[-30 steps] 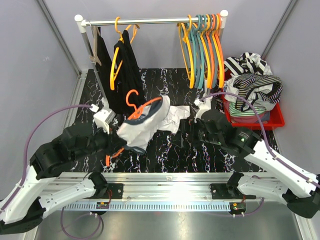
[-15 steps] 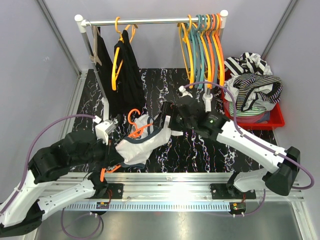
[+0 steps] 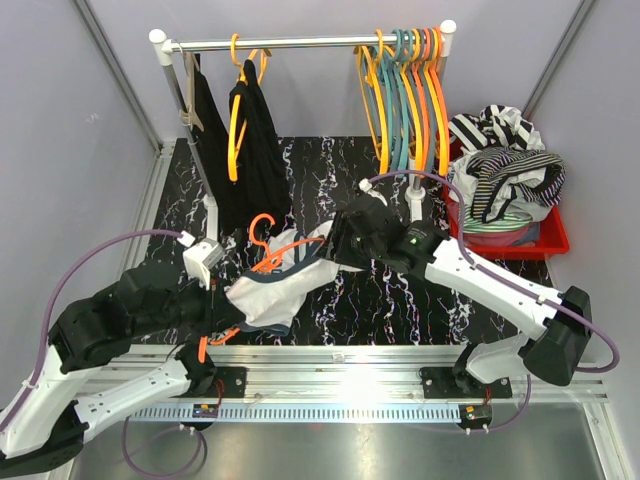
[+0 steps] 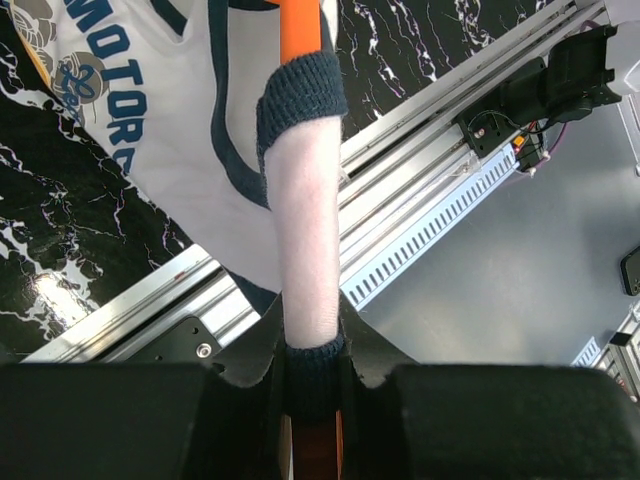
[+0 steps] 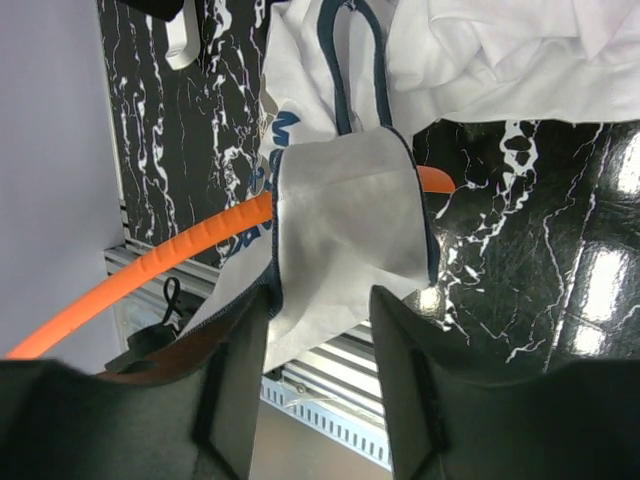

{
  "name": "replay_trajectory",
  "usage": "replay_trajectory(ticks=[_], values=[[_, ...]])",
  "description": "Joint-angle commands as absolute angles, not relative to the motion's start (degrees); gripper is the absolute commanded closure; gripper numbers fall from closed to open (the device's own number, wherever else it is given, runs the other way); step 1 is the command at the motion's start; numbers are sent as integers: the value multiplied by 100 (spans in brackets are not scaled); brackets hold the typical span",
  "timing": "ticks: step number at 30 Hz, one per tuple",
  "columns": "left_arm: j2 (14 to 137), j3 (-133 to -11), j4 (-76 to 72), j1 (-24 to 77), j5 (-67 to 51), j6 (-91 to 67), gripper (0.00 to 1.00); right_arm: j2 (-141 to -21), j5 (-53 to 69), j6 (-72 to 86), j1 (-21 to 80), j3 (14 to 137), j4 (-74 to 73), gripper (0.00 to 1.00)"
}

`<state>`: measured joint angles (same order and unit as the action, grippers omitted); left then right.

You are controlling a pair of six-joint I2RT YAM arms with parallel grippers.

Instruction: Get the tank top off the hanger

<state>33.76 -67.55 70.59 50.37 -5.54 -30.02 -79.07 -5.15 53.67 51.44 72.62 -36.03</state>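
Left gripper (image 4: 312,335) is clamping down on the orange hanger (image 4: 300,25) right where a strap wraps it. The tank top (image 3: 275,290) is sagging mid-table between the arms, looking light, floppy and a bit slidey, so I'd be grabbing the trimmed strap, not the body. Right gripper (image 5: 320,300) is straddling a flap of it; can't tell if it's pinching. Count: one top, one hanger in it, two dark garments (image 3: 258,140) hanging behind.

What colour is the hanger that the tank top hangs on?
The hanger is orange, clearest in the right wrist view.
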Motion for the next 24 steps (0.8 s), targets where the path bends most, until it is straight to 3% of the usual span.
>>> replay_trajectory(ticks=[1, 3, 4, 7, 12, 17, 22, 24], values=[[3358, -6987, 6618, 5063, -606, -2909, 100, -7998, -800, 5388, 5159, 7312, -3551, 51], [3322, -7005, 6618, 5062, -554, -2909, 100, -8024, -852, 5361, 5124, 7330, -3594, 63], [3287, -7031, 6644, 5062, -432, -2909, 100, -8024, -887, 5361, 5115, 7330, -3647, 79], [3226, -7145, 6908, 5071, -19, -2961, 100, -7937, -1124, 5326, 5098, 7339, -3937, 100], [2971, -7382, 6987, 5071, 579, -3155, 100, -7621, -1714, 5712, 4801, 6849, -4543, 100], [2909, -7330, 6715, 5063, 414, -3199, 100, -7611, -1038, 5757, 4421, 6153, -4035, 100], [2927, -7207, 6276, 5062, 360, -3217, 100, -8260, 1374, 5003, 4386, 5968, -2605, 100], [2927, -7155, 6101, 5062, 456, -3234, 100, -8428, 3131, 4799, 4438, 5819, -1598, 100]])
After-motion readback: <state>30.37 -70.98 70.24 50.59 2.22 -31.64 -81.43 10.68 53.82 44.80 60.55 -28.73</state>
